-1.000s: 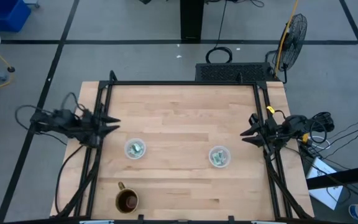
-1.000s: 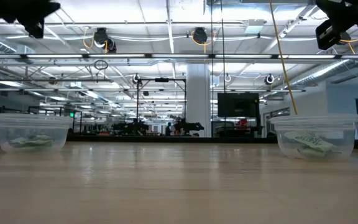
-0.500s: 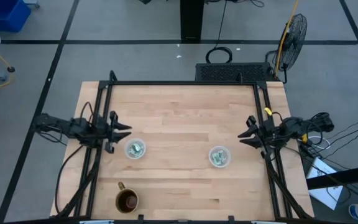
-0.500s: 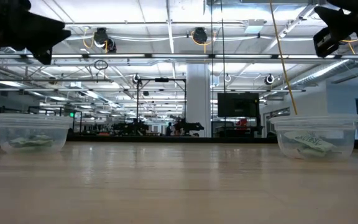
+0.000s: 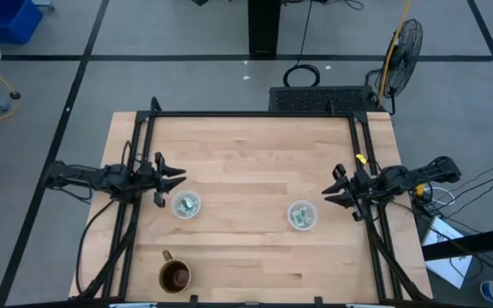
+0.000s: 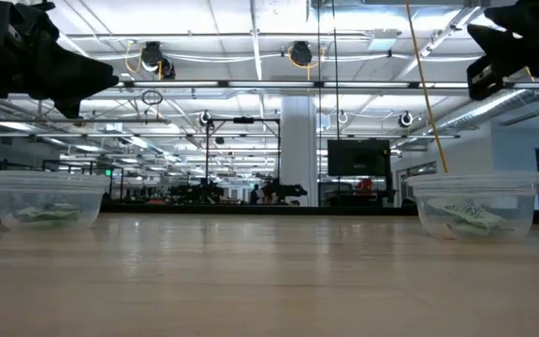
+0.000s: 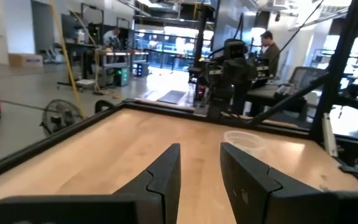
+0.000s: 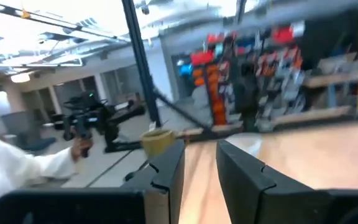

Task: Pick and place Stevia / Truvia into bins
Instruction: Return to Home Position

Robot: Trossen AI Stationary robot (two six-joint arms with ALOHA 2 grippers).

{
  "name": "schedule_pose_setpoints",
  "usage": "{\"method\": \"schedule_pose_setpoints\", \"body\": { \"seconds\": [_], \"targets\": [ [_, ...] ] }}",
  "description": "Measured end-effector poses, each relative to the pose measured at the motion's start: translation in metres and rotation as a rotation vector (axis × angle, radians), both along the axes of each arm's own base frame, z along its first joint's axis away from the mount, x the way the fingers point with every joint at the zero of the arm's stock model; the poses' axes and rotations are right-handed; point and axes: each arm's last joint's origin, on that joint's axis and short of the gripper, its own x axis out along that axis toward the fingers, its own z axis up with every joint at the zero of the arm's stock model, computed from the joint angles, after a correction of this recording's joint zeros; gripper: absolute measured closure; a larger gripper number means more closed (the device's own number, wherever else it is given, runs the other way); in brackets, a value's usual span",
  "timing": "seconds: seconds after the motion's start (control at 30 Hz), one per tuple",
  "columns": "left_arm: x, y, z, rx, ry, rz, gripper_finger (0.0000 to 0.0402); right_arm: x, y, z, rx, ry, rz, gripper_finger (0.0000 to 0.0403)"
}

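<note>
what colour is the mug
The mug is brown with a darker inside, best seen in the high view.

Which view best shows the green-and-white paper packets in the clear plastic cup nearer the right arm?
The low view: the green-and-white paper packets show large through the clear plastic cup's wall, lying on its bottom. The high view shows them only as a small speck from above. Neither wrist view shows them.

no legible text, no readable labels, brands, numbers or signs anywhere
</note>
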Motion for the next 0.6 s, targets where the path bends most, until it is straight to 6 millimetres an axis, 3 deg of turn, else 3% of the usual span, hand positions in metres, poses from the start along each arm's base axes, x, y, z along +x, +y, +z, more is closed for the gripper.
{"method": "schedule_pose_setpoints", "body": {
  "seconds": [0.3, 0.6],
  "targets": [
    [0.001, 0.001, -0.001, 0.060, 0.026, 0.018, 0.0284, 0.002, -0.004, -0.005, -0.245, 0.004, -0.087, 0.0314],
    [0.001, 0.001, -0.001, 0.085, 0.026, 0.019, 0.0284, 0.003, -0.004, -0.010, -0.296, 0.045, -0.083, 0.0314]
  ]
}}
